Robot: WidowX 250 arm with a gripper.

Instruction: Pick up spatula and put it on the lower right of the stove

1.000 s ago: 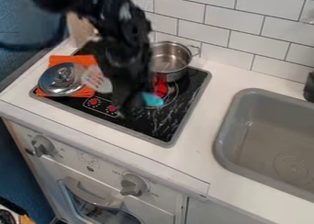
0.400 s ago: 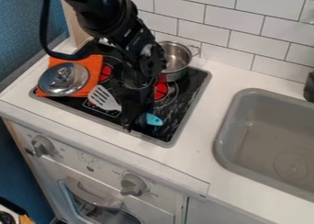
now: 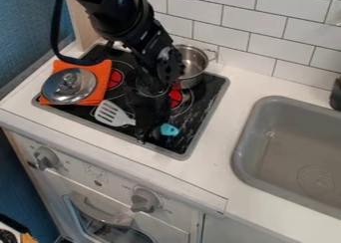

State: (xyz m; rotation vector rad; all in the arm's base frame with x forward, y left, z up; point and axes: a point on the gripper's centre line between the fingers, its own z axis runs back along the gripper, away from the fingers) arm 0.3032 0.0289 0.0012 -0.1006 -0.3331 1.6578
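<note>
Over the stove (image 3: 196,115)'s lower front, the placing step seems in hand: the gripper (image 3: 150,135) grips the spatula (image 3: 115,116) mid-handle, its teal end toward the lower right. Next likely calls for gentle settling, then release.

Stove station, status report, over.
Pincer low over front of stove. Spatula at pincer, slotted head one side, blue handle end the other; hold unconfirmed. Pot behind, seemingly clear of target.
</note>
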